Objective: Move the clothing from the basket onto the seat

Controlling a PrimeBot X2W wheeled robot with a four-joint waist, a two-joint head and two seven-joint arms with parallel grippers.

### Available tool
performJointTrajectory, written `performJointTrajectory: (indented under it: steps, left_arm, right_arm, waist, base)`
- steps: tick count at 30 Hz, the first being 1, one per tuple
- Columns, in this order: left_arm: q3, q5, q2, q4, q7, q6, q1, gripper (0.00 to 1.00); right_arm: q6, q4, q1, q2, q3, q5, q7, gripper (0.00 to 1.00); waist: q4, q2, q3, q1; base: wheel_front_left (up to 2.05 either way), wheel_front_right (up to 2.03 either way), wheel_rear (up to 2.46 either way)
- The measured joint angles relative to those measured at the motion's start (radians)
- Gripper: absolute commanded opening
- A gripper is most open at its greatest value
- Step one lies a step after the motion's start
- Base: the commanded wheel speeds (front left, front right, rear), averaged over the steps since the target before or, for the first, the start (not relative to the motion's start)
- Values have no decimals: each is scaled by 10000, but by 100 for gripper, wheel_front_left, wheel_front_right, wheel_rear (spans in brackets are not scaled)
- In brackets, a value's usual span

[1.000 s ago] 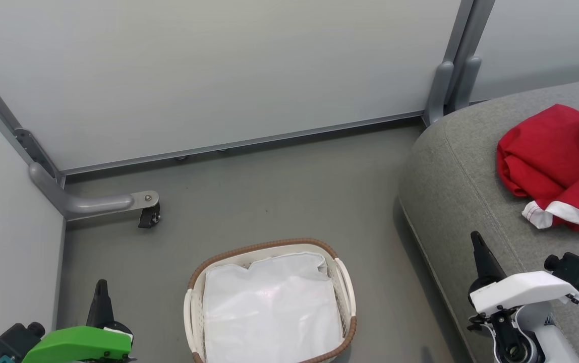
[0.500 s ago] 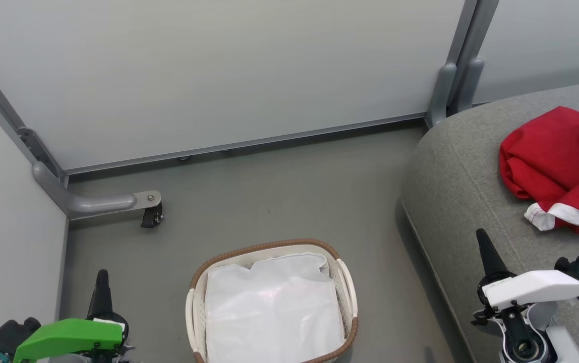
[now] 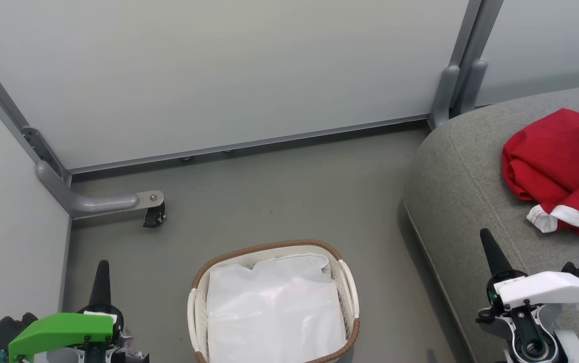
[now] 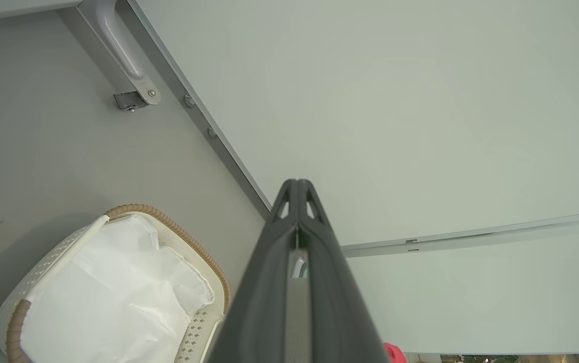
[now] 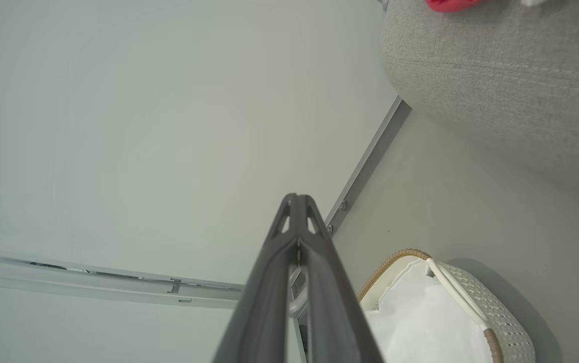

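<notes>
Both hands are pinched fully closed, fingers pressed together, nothing held. Left hand (image 3: pixel 103 265) sits over the floor (image 3: pixel 279 191) near its left edge by the wall panel (image 3: pixel 12 212), left of the basket (image 3: pixel 269 246). Right hand (image 3: pixel 485 236) is over the seat's (image 3: pixel 461 181) left edge, just by the stitched seam. Clothing (image 3: pixel 557 161) lies bunched on the seat, back from that edge and well apart from the right hand; red fabric, white trim at the near hem, cut off by the frame's right side. Basket stands on the floor left of the seat, a strip of floor between them; white liner (image 3: pixel 274 312) shows inside. Left wrist view: closed fingers (image 4: pixel 297 222) point at the far wall, basket (image 4: pixel 178 237) lower left. Right wrist view: closed fingers (image 5: pixel 297 232), basket (image 5: pixel 491 307) lower right, seat (image 5: pixel 496 85) upper right.
</notes>
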Motion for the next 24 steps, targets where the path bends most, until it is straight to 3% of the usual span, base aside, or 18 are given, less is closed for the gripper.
performJointTrajectory:
  steps: [24]
  left_arm:
    - [59,-1914,17,-305,525,-17,-177,0]
  right_arm:
    - [-4,-380,105,-6,-272,2061,516,0]
  waist:
    - [124,0,-51,0]
  base:
    - [0,0,0]
